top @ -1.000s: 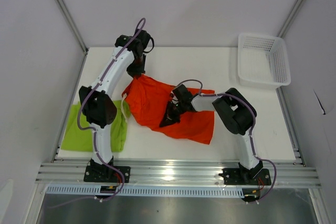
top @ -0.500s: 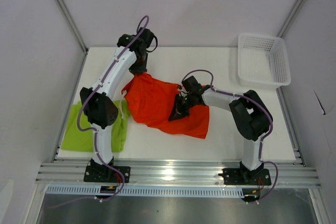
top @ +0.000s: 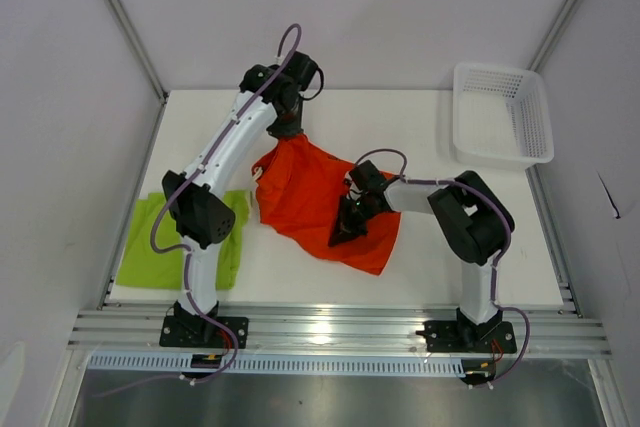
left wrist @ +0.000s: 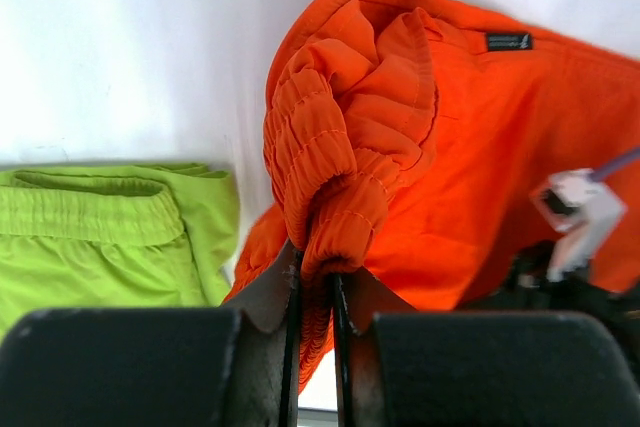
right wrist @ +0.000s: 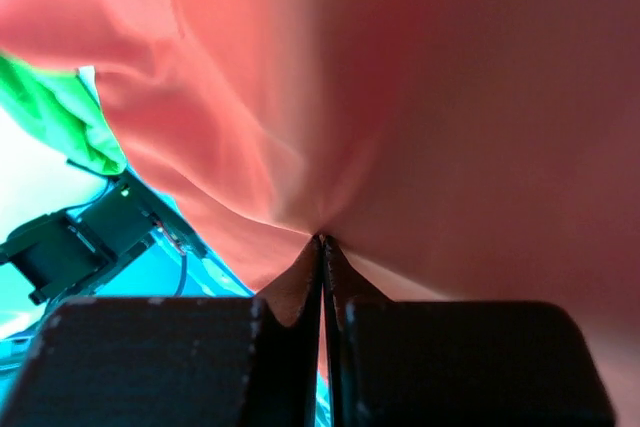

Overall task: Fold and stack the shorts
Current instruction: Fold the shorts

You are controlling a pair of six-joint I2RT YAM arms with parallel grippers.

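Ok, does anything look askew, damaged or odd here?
Nothing damaged or spilled. The bright orange-red fabric shorts are bunched, pinched at the waistband by the left gripper and at a fold by the right gripper. The lime green fabric shorts lie flat beside them.

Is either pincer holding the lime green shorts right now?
No, the green shorts lie flat on the table at the left, while the left pincer and right pincer both grip the orange shorts.
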